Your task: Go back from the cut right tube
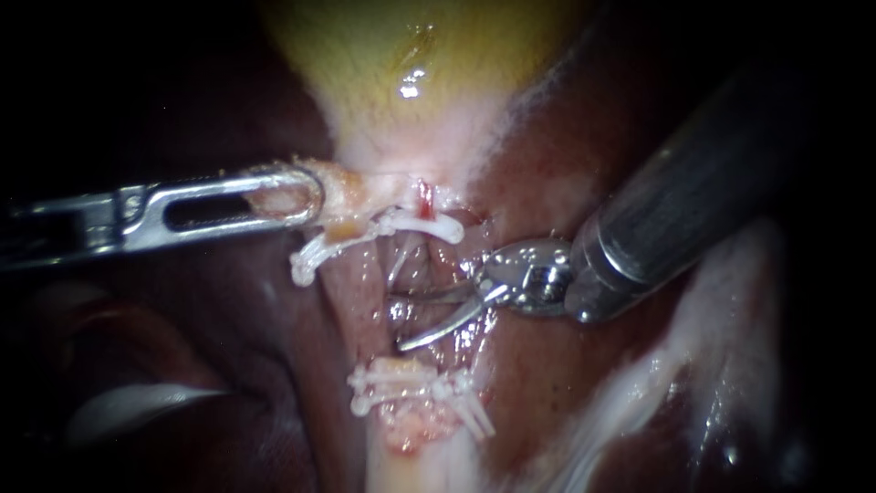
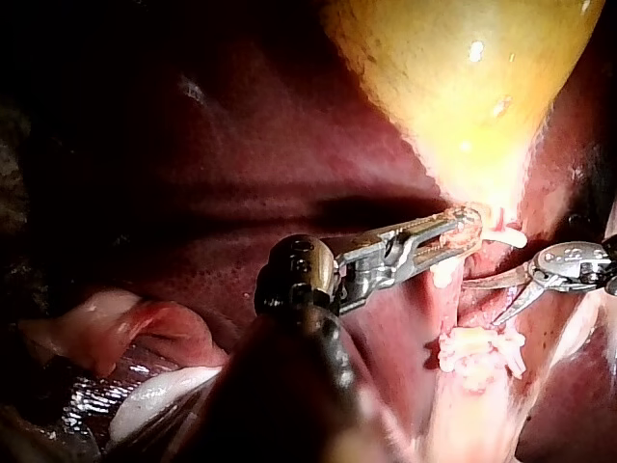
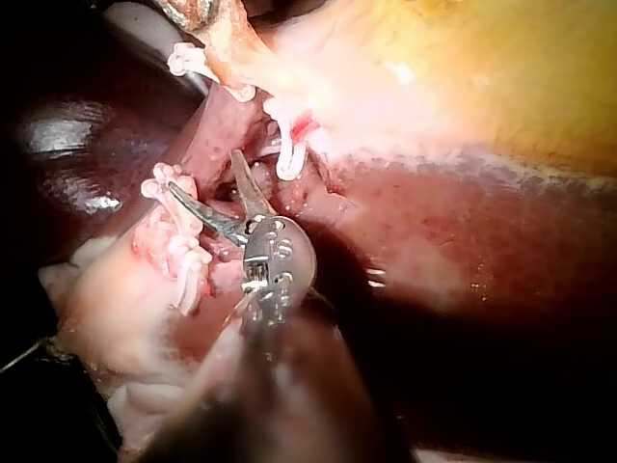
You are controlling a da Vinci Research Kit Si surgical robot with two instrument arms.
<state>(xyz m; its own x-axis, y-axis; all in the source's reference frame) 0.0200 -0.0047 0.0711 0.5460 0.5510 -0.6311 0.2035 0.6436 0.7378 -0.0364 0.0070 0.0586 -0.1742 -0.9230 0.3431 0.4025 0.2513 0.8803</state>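
The right instrument [image 1: 403,319] holds its curved jaws parted and empty in the gap of the cut right tube [image 1: 425,205], between the clips [image 1: 411,383]. Its way out is likely along the shaft, toward the upper right. The left instrument [image 1: 306,196] clamps pale tissue [image 1: 351,196].

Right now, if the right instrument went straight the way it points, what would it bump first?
Probably the pink tissue between the upper clip and lower clips, ahead of the right instrument, though depth is unclear.

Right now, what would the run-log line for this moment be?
left instrument: jaws shut on gallbladder neck | right instrument: blades open between upper clips and lower clips | not yet withdrawn
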